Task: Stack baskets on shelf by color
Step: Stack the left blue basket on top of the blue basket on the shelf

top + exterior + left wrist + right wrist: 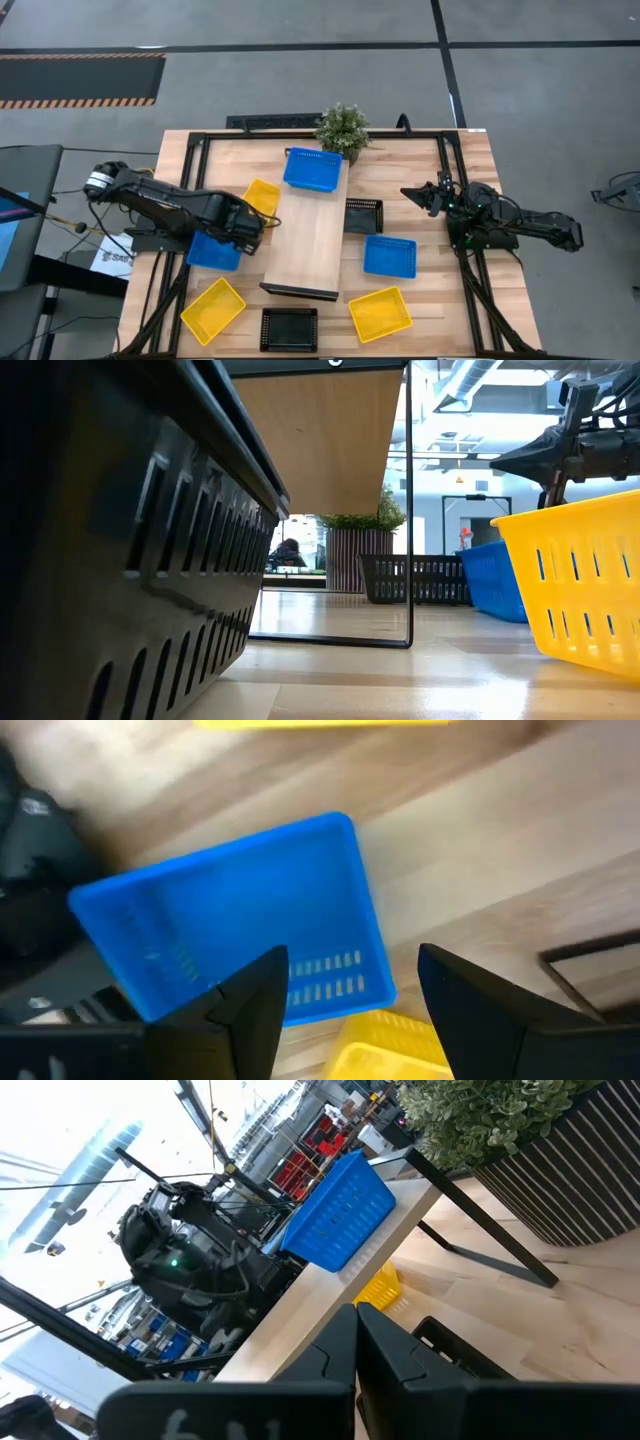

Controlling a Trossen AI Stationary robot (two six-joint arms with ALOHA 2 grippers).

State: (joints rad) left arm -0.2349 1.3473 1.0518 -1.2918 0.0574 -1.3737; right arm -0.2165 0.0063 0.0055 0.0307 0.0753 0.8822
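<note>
Baskets nearest my end of the table are three in a row: a yellow basket (212, 309) at the left corner, a black basket (289, 327) just off the near end of the shelf (310, 240), and a second yellow basket (380, 313) to the right. I see a blue basket (389, 256) on the table right of the shelf, and another black basket (363, 215) just beyond it, close against the shelf's edge. On the left side my left claw (262, 224) hangs with its fingers half open and nothing between them; a blue basket (240, 915) lies directly below it on the table, partly hidden under the arm from above, and a third yellow basket (262, 195) sits tilted just past it beside the shelf. My right claw (412, 193) waits over the table's right side, fingers pressed together and empty, well apart from every basket. At the far end, one blue basket (313, 168) rests on the shelf, next to a potted plant (343, 129).
</note>
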